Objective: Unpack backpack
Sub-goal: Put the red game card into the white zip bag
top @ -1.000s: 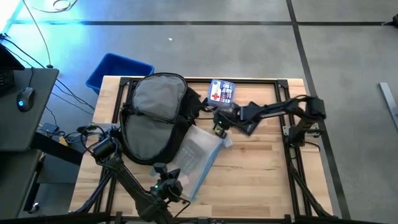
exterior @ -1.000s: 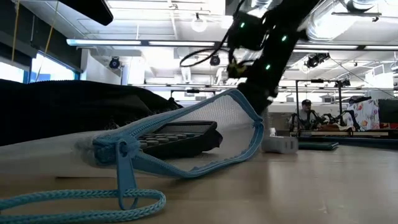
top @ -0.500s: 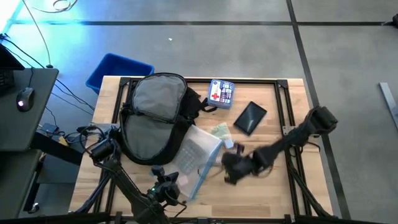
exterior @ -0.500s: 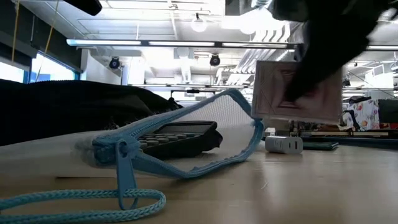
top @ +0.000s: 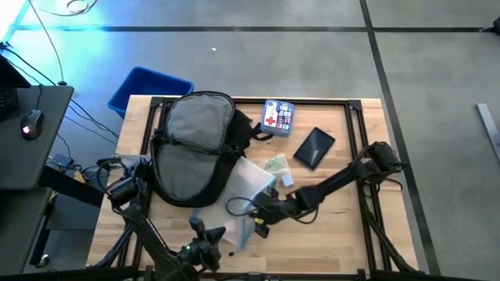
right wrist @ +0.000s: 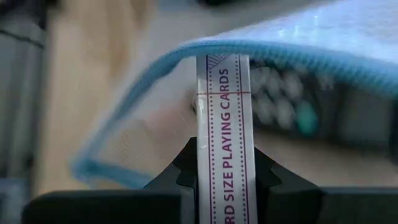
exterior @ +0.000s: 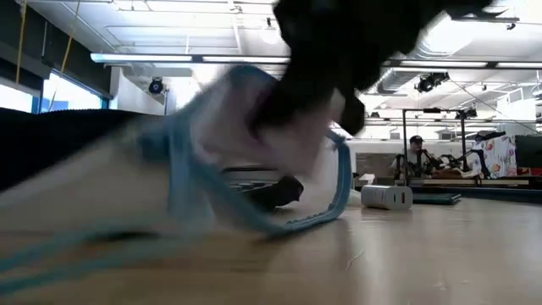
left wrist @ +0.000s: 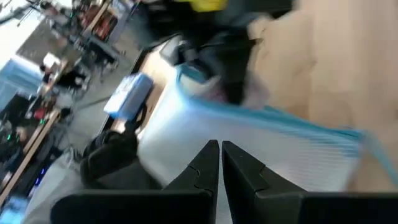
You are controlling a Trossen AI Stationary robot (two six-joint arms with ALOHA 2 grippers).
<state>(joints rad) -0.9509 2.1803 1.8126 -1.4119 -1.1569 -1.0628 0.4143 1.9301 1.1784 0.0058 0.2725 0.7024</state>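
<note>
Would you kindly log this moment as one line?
right tool: grips playing cards box at clear pouch mouth | left tool: shut, idle

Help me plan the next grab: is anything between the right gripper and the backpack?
Yes: the clear pouch lies between the right gripper, shut on a card box, and the backpack.

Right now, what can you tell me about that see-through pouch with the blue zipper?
The clear plastic pouch has a light blue zipper edge and lies open-mouthed on the wooden table, its far side against the black backpack. A dark calculator shows inside it. The right gripper holds a box of playing cards at its mouth. The shut left gripper points at it.
</note>
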